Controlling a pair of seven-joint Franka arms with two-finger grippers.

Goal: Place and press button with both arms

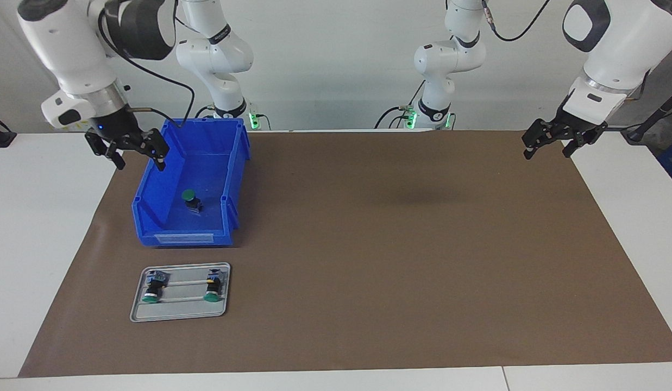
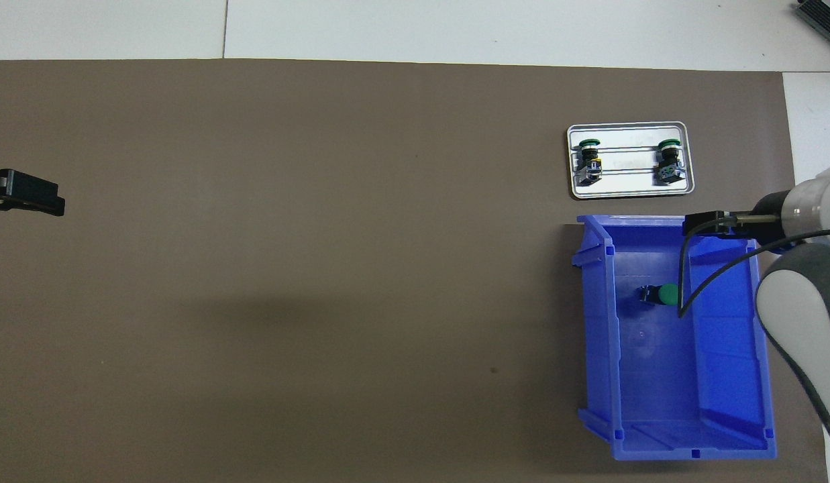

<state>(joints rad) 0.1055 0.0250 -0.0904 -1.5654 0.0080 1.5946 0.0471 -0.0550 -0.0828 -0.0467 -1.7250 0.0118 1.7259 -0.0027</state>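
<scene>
Two buttons already lie side by side in the metal tray, green caps pointing away from the robots: one with a bluish-grey rear toward the right arm's end, its twin with a yellow mark at its three o'clock in the facing view. A third button sits in the blue bin, at twelve o'clock from the tray, so by my reckoning the placing isn't finished and I can't tell whether any pressing has happened. The right gripper hangs over the bin's outer wall, at ten o'clock from that loose button, fingers spread and empty, touching nothing. The left gripper waits over the mat's edge at the left arm's end, well apart, fingers spread, holding nothing
</scene>
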